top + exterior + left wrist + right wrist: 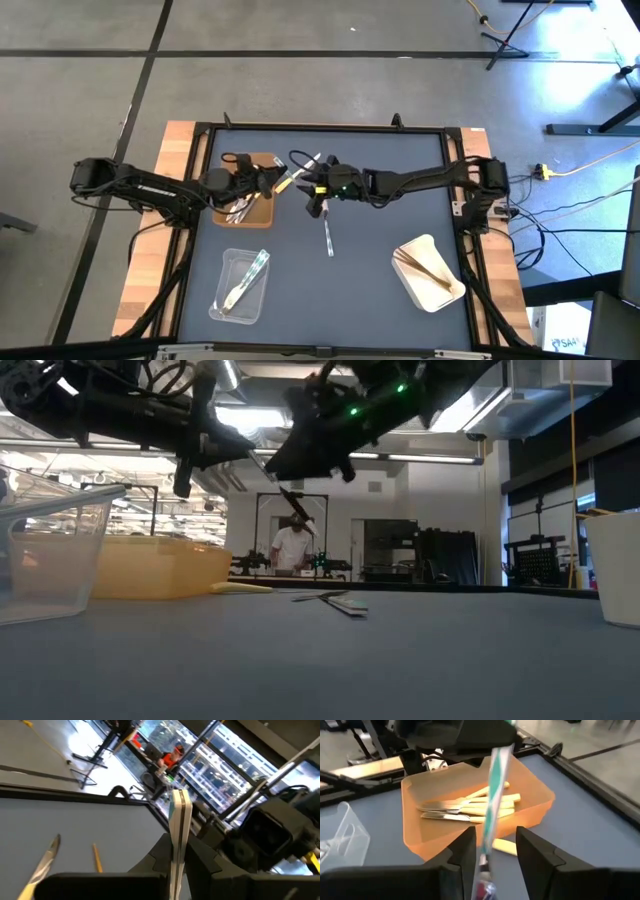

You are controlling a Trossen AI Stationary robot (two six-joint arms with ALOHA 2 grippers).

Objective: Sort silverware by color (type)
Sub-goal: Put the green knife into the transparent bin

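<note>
both arms meet over the far-left part of the dark desk (370, 290), above and beside the orange tray (530, 800). left gripper (272, 180) is clenched on a clear greenish utensil (179, 827), which stands up between its fingers (157, 857) in the left wrist view. the same utensil (495, 780) runs down into the gap of the right gripper (492, 855); right fingers (462, 857) stand apart on either side of it, so the utensil is bridged between the two grippers, held off the desk. whether the right fingers touch it, cannot tell. inside the orange tray lie several pale yellow utensils (492, 805) together with silvery ones (445, 812); one more yellow utensil (502, 847) lies on the desk just outside the tray wall. a clear utensil (328, 238) lies on the bare desk near the middle. the clear tray (222, 300) at near left holds clear utensils (247, 278). the white tray (415, 280) at near right holds thin wooden utensils (425, 265). low view: a person (292, 550) stands far back in the room.
</note>
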